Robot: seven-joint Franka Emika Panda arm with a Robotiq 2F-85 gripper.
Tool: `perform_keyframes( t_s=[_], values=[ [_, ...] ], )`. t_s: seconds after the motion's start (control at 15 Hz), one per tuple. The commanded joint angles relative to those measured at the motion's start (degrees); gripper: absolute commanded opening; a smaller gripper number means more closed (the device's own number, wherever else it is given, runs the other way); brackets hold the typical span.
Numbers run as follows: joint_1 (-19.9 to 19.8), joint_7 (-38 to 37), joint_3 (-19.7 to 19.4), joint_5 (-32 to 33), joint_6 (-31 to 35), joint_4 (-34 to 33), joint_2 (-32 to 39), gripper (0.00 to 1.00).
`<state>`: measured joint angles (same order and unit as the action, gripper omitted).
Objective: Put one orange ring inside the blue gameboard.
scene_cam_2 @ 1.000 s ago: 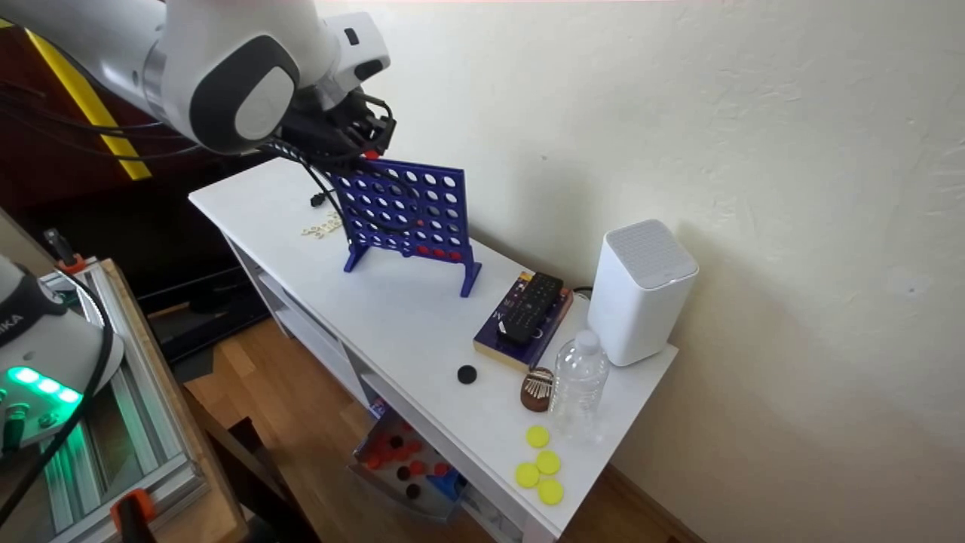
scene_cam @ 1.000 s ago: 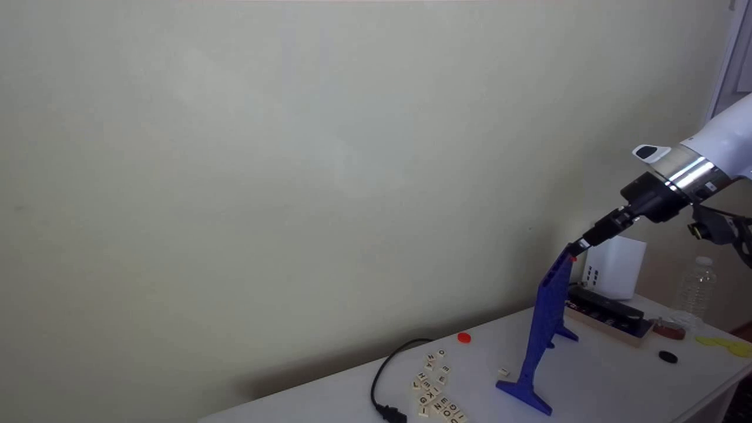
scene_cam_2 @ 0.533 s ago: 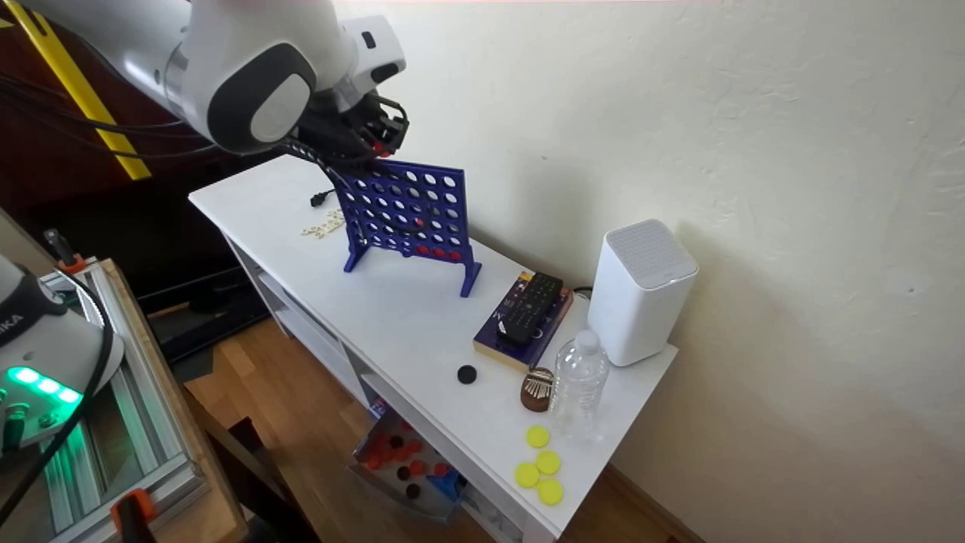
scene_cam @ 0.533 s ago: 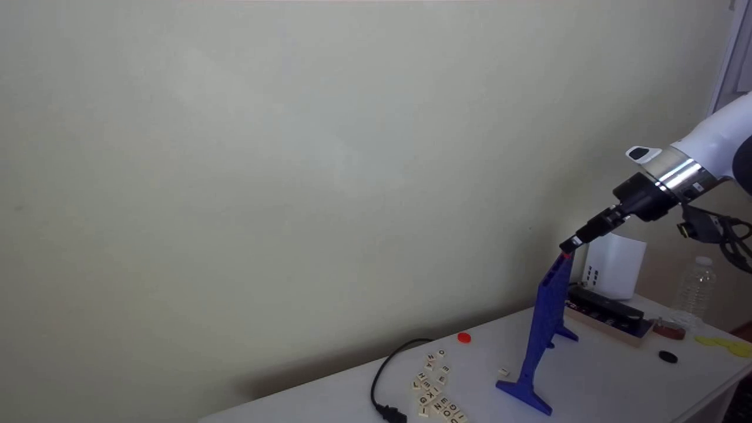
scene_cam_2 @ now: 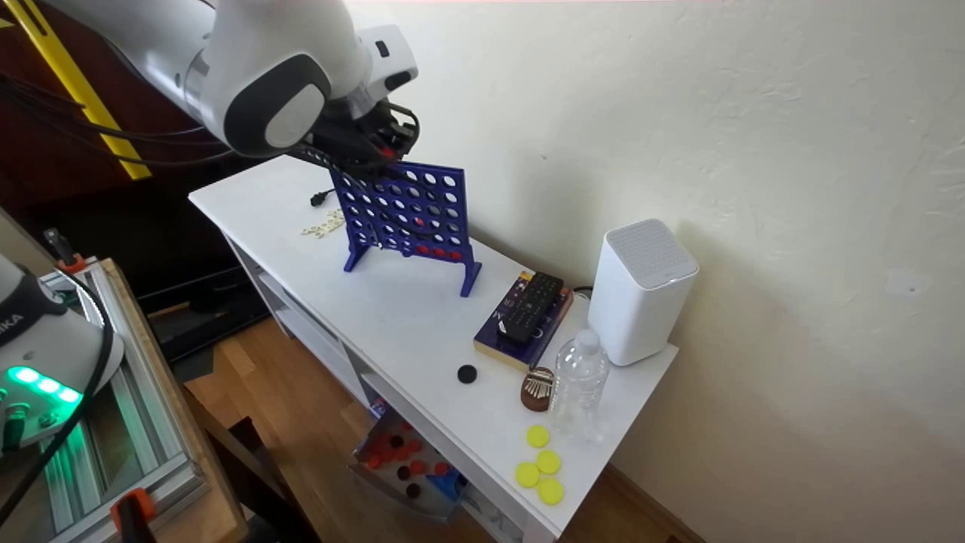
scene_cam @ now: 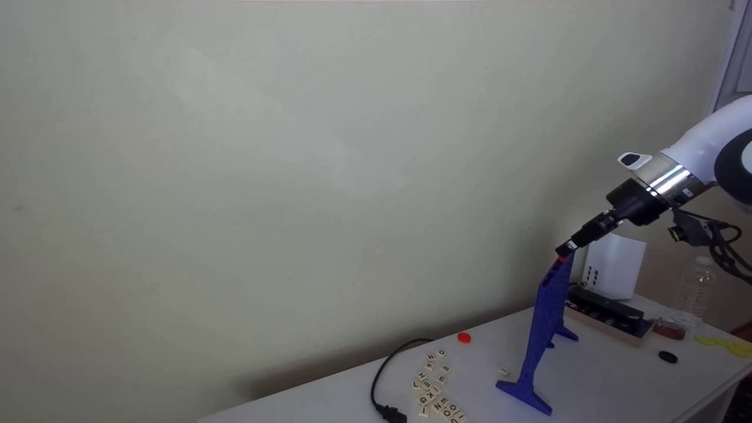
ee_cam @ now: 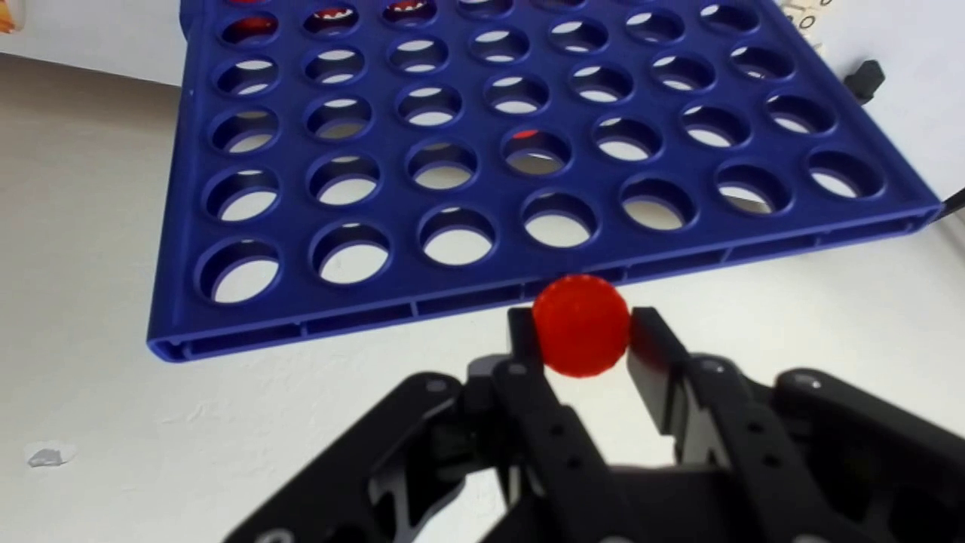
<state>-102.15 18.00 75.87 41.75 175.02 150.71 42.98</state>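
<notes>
Shifted sideways over the top edge of the blue gameboard since a second ago, carrying orange-red disc along; left the gameboard itself in place. Taking that disc as the "orange ring". Pinched by the rim between the jaws, at the gameboard's top edge; can't tell if touching or just above. Gripped by the sides, presumably, to leave the leading rim poking out past the jaws, ready to drop in edge-first. Lined up roughly with the middle slot in the wrist view, not inserted yet. Held on a slant, so probably worth matching to the gameboard's plane before release, else likely to catch on a divider.

As for the gameboard: stood upright on splayed feet on the bench, presumably to keep slots facing up. Loaded low at one end with red discs.

Off one face of the gameboard, see loose red disc and letter tiles, likely kept aside for working room. Off the opposite face, near the gameboard, see book with remote on top, then black disc; farther out, thumb piano, bottle, white box and yellow discs, likely parked clear of this move.
</notes>
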Motion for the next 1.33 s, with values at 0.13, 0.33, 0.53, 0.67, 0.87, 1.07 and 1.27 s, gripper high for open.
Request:
perform_keyframes(
  t_s=[0.13,0.33,0.53,0.67,0.87,1.07,1.27],
  values=[
    [2.71,4.15,-1.92,-3.04,1.72,-0.83,-0.56,0.1],
    [3.13,4.94,-2.2,-3.05,1.73,-0.81,-0.28,0.1],
    [3.52,5.25,-2.61,-3.01,1.87,-0.7,-0.81,0.1],
    [3.72,5.39,-2.98,-3.02,1.9,-0.65,-0.83,0.1],
    [4.08,5.53,-3.43,-2.96,2.09,-0.43,-0.85,0.1],
    [4.44,5.54,-3.85,-2.9,2.39,-0.31,-1.04,0.1],
    [4.77,5.75,-4.21,-2.61,2.97,0.02,-1.4,0.1]
  ],
)
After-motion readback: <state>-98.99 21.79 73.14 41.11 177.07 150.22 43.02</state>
